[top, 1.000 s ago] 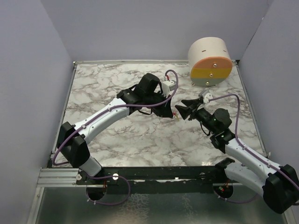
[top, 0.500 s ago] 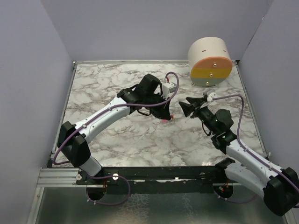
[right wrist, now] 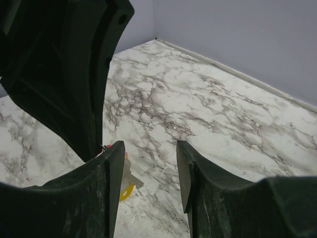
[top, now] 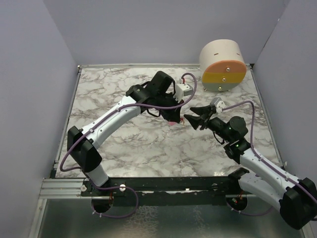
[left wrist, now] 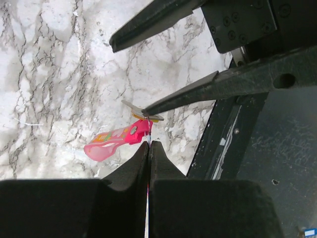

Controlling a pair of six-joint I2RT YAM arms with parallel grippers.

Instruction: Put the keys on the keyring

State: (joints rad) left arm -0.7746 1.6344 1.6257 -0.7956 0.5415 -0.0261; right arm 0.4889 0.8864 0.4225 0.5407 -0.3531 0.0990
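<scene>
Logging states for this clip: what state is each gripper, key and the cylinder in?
Left gripper: shut on the pink key.
Right gripper: open, one fingertip at the yellow key.
Pink key: held, sticking out sideways.
Yellow key: by the pink key's gripped end.
Cylinder: on its side, untouched.

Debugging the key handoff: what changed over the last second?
Right end effector backed off, then returned to the left end effector, jaws open, one finger against the yellow-headed key. The left wrist turned a little. Unchanged: left end effector shut on the keyring carrying the pink key; cylinder.
</scene>
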